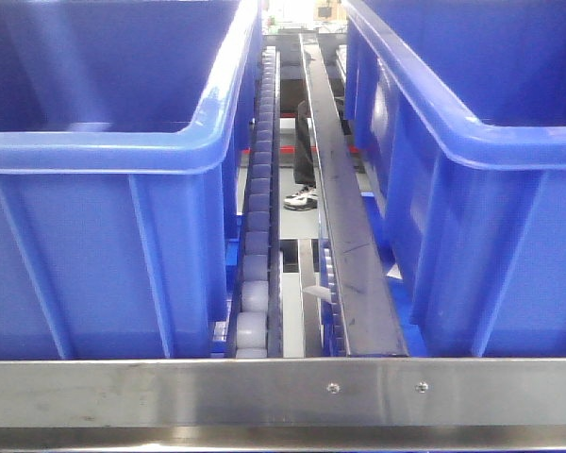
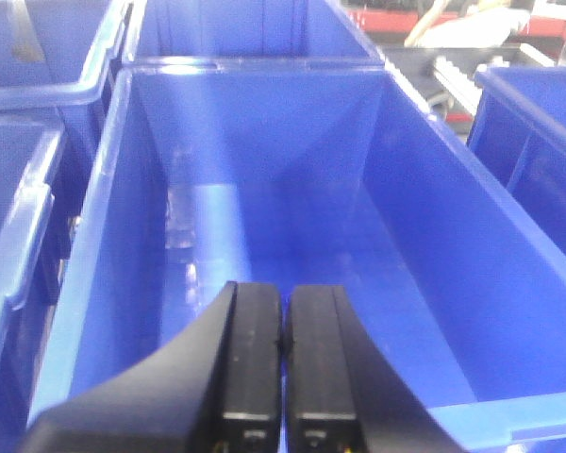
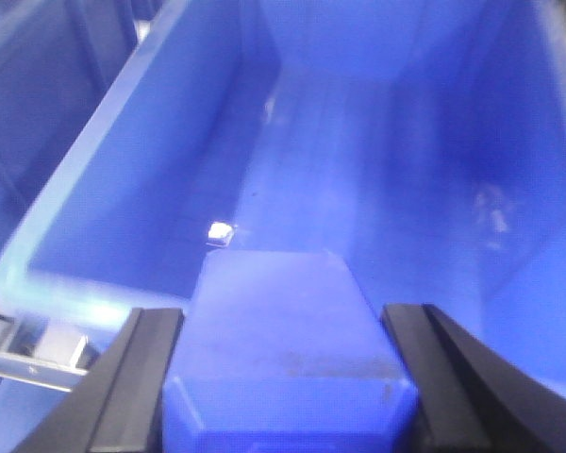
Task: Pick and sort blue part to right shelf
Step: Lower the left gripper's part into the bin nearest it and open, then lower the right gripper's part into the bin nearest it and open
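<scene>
In the right wrist view the blue part (image 3: pixel 285 335), a boxy blue plastic block, fills the gap between my right gripper's (image 3: pixel 285 326) black fingers, which are shut on its two sides. It hangs over the near end of a deep blue bin (image 3: pixel 377 142) of the right shelf. My left gripper (image 2: pixel 283 302) is shut with nothing between its pads, above the near end of another deep blue bin (image 2: pixel 292 226). The front view shows the shelf's steel front rail (image 1: pixel 283 392) and blue roller lane (image 1: pixel 257 226) between two bins; neither gripper appears there.
A small bright scrap (image 3: pixel 220 230) lies on the bin floor by the left wall. A steel divider bar (image 1: pixel 349 236) runs beside the rollers. More blue bins (image 2: pixel 19 189) flank the left one. A person's shoe (image 1: pixel 302 198) shows beyond the rack.
</scene>
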